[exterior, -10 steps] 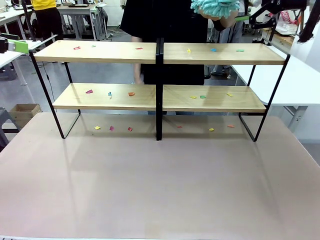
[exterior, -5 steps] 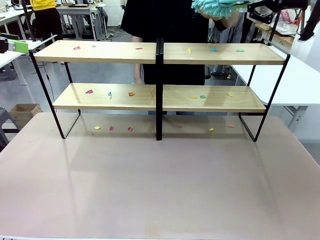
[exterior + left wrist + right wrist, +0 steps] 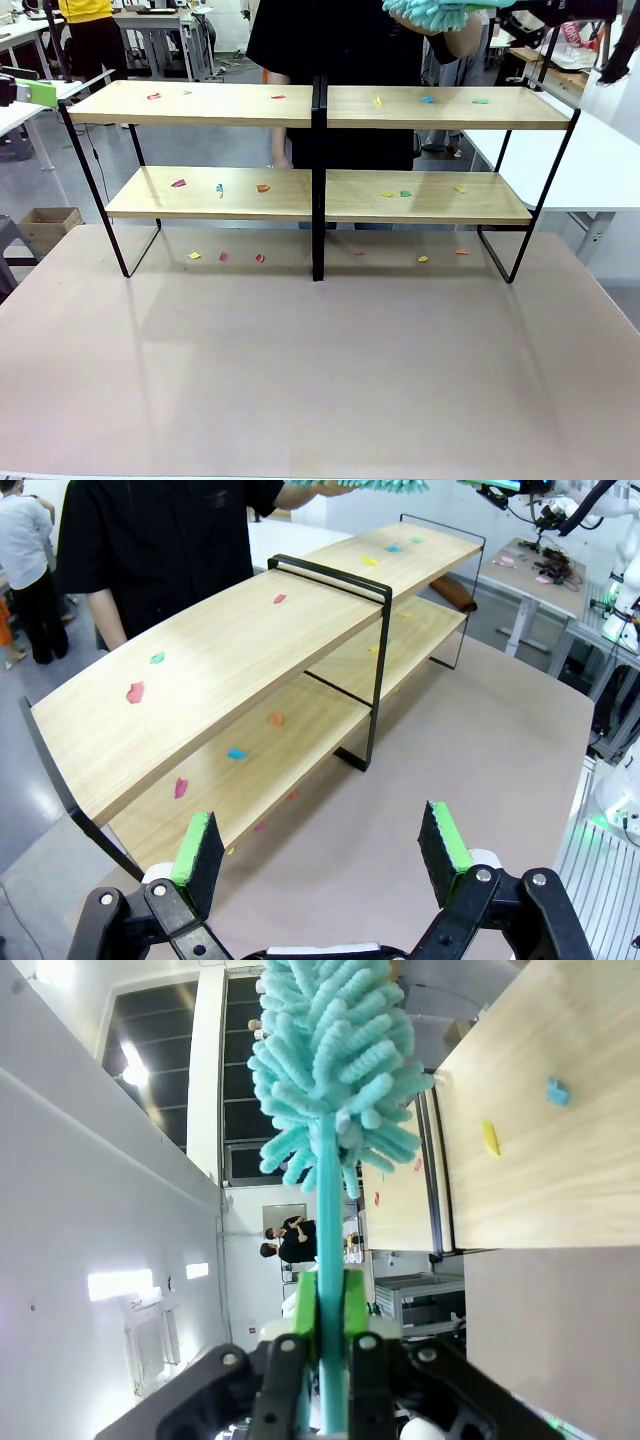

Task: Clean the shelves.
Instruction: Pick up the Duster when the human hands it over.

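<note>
Pinkish table point(image 3: 320, 380), front view: shelves point(image 3: 200, 103) stand across far side at 12 o'clock. Coloured paper scraps point(image 3: 263, 187) on all four boards and on tabletop beneath. Person in black point(image 3: 330, 40) behind rack. R gripper point(image 3: 328, 1298) fingers clamped tight on stem of teal duster point(image 3: 335, 1070), duster head at 1 o'clock above upper right board. L gripper point(image 3: 318, 830) spread wide, empty, shelves at its 11 o'clock.

Fixed above the near edge of the table point(image 3: 320, 400), the front camera faces the shelves point(image 3: 200, 103) square-on at middle distance. The left wrist camera looks slantwise along them from their left end, the left gripper point(image 3: 318, 830) at 6 o'clock. The right wrist camera, rolled sideways, sits close behind the duster point(image 3: 335, 1060), with boards at 3 o'clock. All three views share the upper boards.
</note>
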`<action>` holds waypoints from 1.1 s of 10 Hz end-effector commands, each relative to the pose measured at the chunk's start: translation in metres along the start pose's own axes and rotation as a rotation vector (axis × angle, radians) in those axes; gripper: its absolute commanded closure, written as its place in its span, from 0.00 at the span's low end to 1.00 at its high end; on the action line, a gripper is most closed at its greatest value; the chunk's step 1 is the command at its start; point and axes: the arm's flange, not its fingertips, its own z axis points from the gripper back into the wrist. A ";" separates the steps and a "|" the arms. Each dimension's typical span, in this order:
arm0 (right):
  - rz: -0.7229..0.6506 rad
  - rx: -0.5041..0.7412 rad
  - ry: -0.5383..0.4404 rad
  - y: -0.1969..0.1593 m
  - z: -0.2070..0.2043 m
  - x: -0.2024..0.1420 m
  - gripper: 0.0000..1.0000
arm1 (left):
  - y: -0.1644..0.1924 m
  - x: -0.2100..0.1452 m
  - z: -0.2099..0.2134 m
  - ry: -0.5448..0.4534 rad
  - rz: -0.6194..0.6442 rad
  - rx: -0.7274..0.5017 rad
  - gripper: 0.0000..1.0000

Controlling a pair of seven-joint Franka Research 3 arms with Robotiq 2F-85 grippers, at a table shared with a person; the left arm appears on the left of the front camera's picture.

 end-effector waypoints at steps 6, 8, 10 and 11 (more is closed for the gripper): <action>0.405 -0.137 0.257 0.048 0.111 -0.079 1.00 | 0.000 0.000 -0.001 0.001 0.001 -0.003 0.00; 0.486 -0.148 0.474 0.049 0.174 -0.111 1.00 | 0.000 0.000 -0.001 0.001 0.001 -0.003 0.00; 0.565 -0.201 0.573 0.031 0.210 -0.131 1.00 | 0.000 0.000 -0.001 0.001 0.001 -0.003 0.00; 0.593 -0.249 0.605 0.016 0.226 -0.139 1.00 | 0.000 0.000 -0.001 0.001 0.001 -0.003 0.00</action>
